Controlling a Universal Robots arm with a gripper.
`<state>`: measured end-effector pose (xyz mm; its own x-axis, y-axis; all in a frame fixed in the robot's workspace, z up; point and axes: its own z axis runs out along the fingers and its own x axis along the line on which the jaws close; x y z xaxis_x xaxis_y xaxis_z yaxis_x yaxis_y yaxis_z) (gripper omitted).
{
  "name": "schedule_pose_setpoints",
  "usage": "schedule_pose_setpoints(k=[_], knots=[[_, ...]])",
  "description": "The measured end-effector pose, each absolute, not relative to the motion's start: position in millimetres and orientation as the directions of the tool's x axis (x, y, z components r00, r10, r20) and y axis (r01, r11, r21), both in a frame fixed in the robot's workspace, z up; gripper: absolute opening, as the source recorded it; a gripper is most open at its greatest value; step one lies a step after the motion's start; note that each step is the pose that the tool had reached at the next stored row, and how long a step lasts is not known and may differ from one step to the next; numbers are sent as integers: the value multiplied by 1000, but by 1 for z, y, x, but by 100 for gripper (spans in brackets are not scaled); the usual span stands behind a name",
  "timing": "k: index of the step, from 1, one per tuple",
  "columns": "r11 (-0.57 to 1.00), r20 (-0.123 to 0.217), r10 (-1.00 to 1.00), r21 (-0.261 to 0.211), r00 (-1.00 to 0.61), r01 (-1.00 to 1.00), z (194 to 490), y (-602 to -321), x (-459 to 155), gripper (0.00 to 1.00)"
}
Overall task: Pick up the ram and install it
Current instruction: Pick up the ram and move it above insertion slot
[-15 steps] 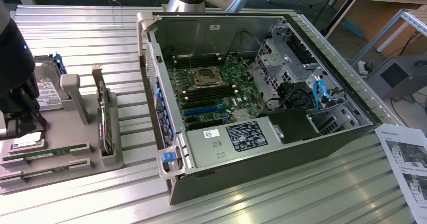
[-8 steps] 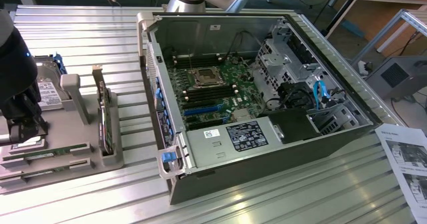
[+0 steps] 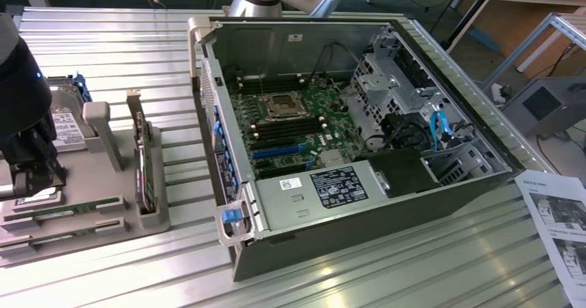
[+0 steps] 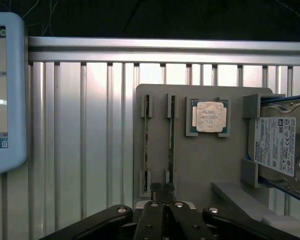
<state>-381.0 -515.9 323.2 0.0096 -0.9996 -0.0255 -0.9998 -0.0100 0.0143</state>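
Green ram (image 4: pixel 171 145) stands edge-up in its grey tray (image 4: pixel 200 170), gripper (image 4: pixel 161 189) fingers clenched above the tray; an off-centre pinch could jam it.

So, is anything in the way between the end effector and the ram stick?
Nothing visible. The end effector is closed above the grey tray, clear of one ram stick standing there; the second stick stands beside it, apart.
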Motion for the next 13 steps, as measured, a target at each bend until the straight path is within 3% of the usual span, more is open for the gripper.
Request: schedule_pose_setpoints(k=[2,3,11,12,13], knots=[[-10,-25,-1000,14,10,-1000,323,-516,-381,11],[-10,-25,-1000,14,10,-1000,323,-516,-381,18],[-10,-25,-1000,14,10,-1000,323,-516,-381,19],[-10,-25,-1000,14,10,-1000,323,-516,-381,25],[-10,-25,-1000,14,10,-1000,323,-516,-381,25]])
